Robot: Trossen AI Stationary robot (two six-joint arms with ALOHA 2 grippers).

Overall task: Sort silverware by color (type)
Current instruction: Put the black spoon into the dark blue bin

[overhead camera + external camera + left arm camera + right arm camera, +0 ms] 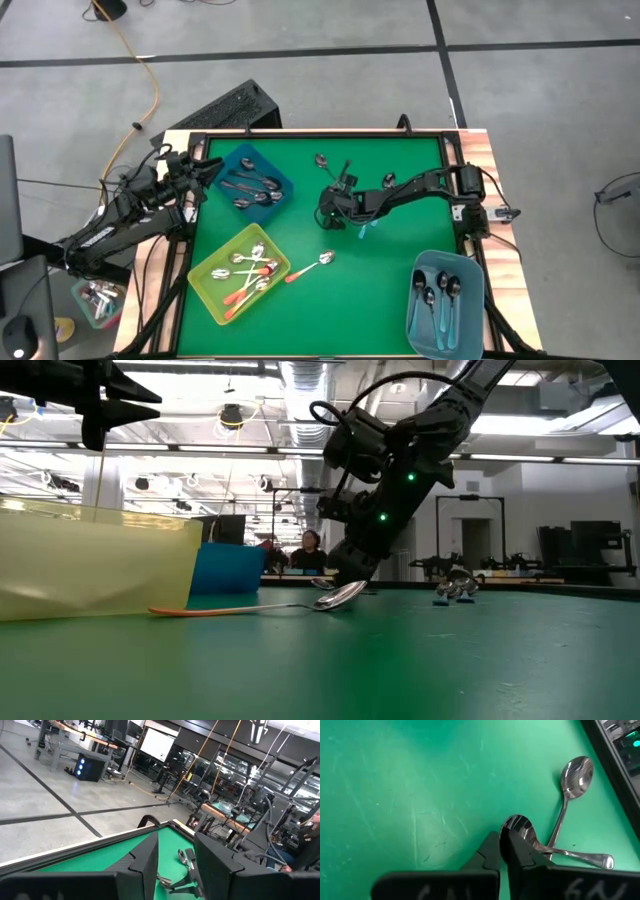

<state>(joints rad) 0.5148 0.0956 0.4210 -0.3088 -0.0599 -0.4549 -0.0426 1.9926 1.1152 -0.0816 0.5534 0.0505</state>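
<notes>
My right gripper [328, 207] reaches to the middle of the green table, fingers pointing down and shut at an all-metal spoon [519, 824]. A second all-metal spoon [576, 770] lies crossed beside it. An orange-handled spoon [310, 266] lies flat on the table nearer the near edge. A teal-handled spoon [363, 232] lies just right of the gripper. Another small spoon [388, 180] lies toward the far side. My left gripper [205, 168] hovers open by the dark blue bin's far left corner and holds nothing. My right gripper comes from above, pointing down, and its fingertips [512, 847] close on the edge of the spoon's bowl [515, 821]. The fingers hide the pinch itself. The spoon lies on the table, its handle end [605, 862] resting flat.
A dark blue bin [240, 158] holds all-metal spoons. A yellow bin [205, 295] holds orange-handled spoons. A light blue bin [412, 300] at the near right holds teal-handled ones. A black frame rims the table. Open green surface lies between the bins.
</notes>
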